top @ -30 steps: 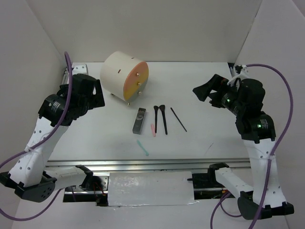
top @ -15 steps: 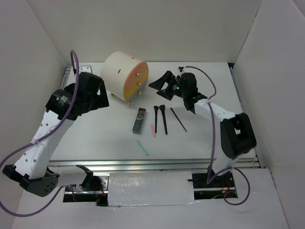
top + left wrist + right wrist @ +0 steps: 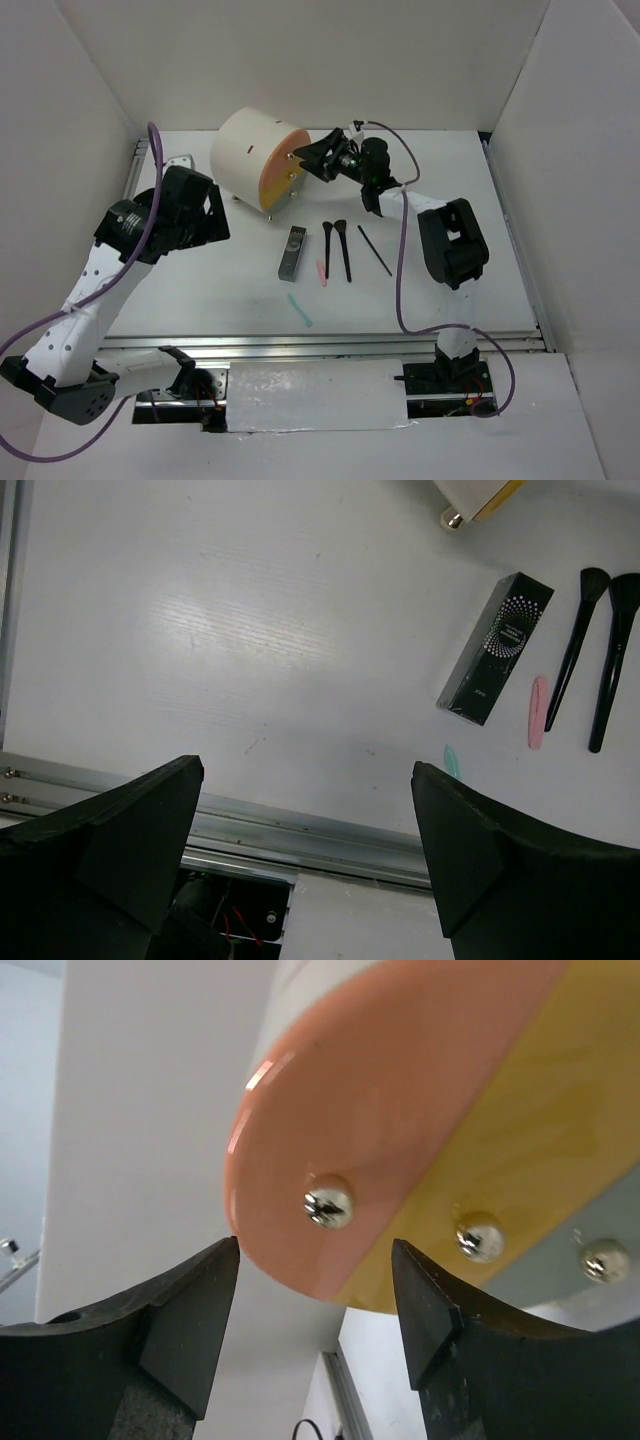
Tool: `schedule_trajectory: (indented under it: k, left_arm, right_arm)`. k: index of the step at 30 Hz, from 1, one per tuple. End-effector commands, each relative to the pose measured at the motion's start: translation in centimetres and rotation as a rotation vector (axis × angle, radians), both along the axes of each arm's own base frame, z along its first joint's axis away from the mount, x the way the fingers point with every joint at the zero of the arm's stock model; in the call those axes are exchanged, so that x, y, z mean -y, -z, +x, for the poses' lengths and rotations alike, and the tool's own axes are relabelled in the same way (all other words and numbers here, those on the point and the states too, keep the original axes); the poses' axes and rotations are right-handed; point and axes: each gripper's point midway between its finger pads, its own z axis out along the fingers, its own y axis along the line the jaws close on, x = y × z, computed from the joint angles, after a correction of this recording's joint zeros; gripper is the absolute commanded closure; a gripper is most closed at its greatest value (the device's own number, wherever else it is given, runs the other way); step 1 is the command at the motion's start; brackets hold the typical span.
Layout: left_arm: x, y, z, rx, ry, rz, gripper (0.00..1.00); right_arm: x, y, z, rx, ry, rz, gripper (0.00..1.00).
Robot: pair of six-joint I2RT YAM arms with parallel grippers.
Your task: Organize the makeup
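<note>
Right gripper (image 3: 315, 1250), jaws parted either side of a knob (image 3: 329, 1201) on the box (image 3: 250, 150), grips nothing. Left gripper (image 3: 305, 780) is spread wide, empty, above the table (image 3: 200, 630). Makeup (image 3: 291, 251) lies loose mid-table.

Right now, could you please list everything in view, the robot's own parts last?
cylindrical box: one, cream with orange front, far side left of centre.
case: one, dark grey, centre.
brushes: two, black, right of the case.
thin stick: one, black, right of the brushes.
pink stick: one, pink, between case and brushes.
teal stick: one, teal, nearest the bases.
left gripper: one, black, open, left of the case.
right gripper: one, black, open astride a silver knob.
</note>
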Motion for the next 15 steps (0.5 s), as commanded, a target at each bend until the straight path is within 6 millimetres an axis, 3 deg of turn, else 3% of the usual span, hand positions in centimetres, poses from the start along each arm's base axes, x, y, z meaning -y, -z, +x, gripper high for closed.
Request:
schedule_trajectory:
  k: [1,3,10,15]
  left_arm:
    - [-0.1,-0.2,-0.6,0.013,-0.007,-0.024,0.01]
    - [0.0,0.1,-0.7,0.011,0.002,-0.026,0.01]
    - [0.1,0.3,-0.2,0.003,0.016,-0.002,0.01]
    - [-0.2,0.0,0.3,0.004,0.021,0.035,0.01]
  right_arm:
    - [-1.8,-3.0,0.2,0.101,-0.066,0.052,0.31]
    - [-2.6,-3.6,0.3,0.108,-0.089,0.054,0.32]
    - [-4.7,-2.3,1.3,0.069,-0.113,0.025,0.38]
    - [-5.5,-2.3,1.3,0.065,-0.111,0.026,0.48]
